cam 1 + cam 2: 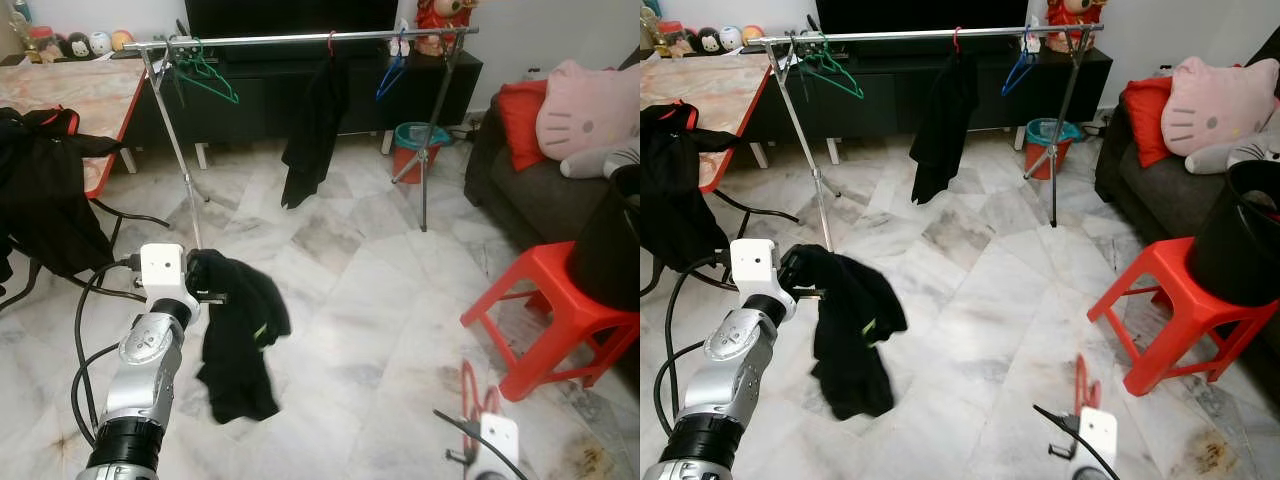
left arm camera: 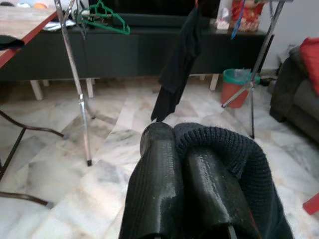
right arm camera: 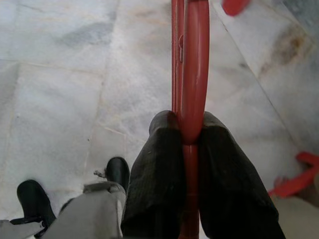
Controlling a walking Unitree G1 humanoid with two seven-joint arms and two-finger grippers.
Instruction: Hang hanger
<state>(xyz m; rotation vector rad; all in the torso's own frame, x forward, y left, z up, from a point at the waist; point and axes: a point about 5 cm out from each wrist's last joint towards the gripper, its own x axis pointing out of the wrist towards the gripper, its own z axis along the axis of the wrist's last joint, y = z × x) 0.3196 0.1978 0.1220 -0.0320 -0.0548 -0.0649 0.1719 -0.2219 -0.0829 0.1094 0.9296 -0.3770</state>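
A humanoid robot stands on a marble floor (image 1: 380, 300) facing a metal clothes rack (image 1: 300, 38) set before a dark TV cabinet (image 1: 260, 95). Its left gripper (image 2: 179, 149), raised ahead of the body, has its two black fingers pressed together on the collar of a black garment (image 1: 238, 330), which hangs limp from the grip above the floor. Low at the robot's right side, the right gripper (image 3: 187, 134) is clamped around the bar of a red hanger (image 3: 192, 64), the task's object, which sticks up beside the wrist and well short of the rack. On the rail hang a green hanger (image 1: 205, 70), a black garment on a red hook (image 1: 315, 120) and a blue hanger (image 1: 393, 72). A red stool (image 1: 555, 310) carrying a black bin (image 1: 615, 240) stands to the right, near a dark sofa (image 1: 530, 190) with a pink cushion (image 1: 585, 110).
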